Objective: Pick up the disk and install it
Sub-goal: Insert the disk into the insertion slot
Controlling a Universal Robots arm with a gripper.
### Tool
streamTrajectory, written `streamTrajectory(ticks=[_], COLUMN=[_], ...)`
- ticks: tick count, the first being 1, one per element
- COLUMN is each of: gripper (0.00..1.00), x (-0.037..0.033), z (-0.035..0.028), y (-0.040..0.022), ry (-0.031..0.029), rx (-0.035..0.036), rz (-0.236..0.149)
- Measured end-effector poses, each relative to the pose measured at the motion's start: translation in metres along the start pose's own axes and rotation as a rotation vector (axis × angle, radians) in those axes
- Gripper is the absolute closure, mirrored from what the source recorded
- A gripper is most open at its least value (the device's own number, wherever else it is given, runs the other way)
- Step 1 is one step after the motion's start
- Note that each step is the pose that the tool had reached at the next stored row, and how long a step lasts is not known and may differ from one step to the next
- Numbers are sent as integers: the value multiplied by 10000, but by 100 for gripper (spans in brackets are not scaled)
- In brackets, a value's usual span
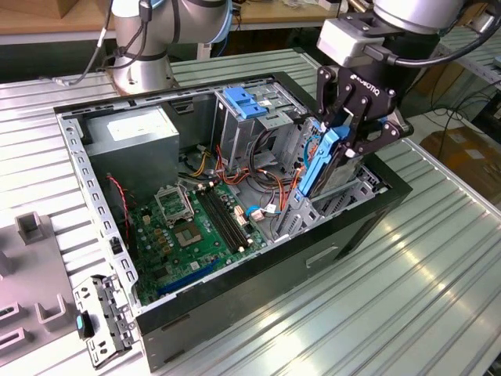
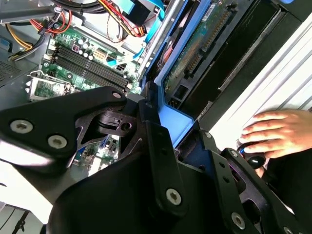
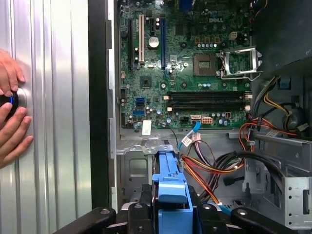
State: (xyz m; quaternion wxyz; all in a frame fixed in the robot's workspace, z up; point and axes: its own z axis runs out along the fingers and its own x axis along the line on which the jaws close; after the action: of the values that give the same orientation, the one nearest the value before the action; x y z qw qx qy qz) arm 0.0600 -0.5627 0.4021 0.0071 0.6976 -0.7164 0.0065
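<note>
Worktop [image 1: 438, 274] bearing the open computer case [image 1: 258, 291]; over its drive bay [image 1: 346, 190] at the exterior view's right the disk [image 1: 321, 160] stands on edge, the gripper [image 1: 348, 145] with its fingers [image 1: 323, 98] clamped on it, its rails [image 3: 170, 181] judged best kept square to the bay, clear of cables [image 3: 210, 166].

The gripper [image 1: 350, 133] covers most of the disk [image 1: 322, 160]; in the first wrist view you see just its blue edge.

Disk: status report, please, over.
Gripper shut on disk. Disk on edge, at the drive bay. Cables beside bay; hand on table outside case.
</note>
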Motion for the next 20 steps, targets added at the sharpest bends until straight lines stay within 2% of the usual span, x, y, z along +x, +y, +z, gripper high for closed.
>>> streamTrajectory(ticks=[12,20], gripper=[63,63], x=[24,23], z=[255,261], y=[-3,-3], ry=[1,1], rx=[-3,-9], rz=[0,0])
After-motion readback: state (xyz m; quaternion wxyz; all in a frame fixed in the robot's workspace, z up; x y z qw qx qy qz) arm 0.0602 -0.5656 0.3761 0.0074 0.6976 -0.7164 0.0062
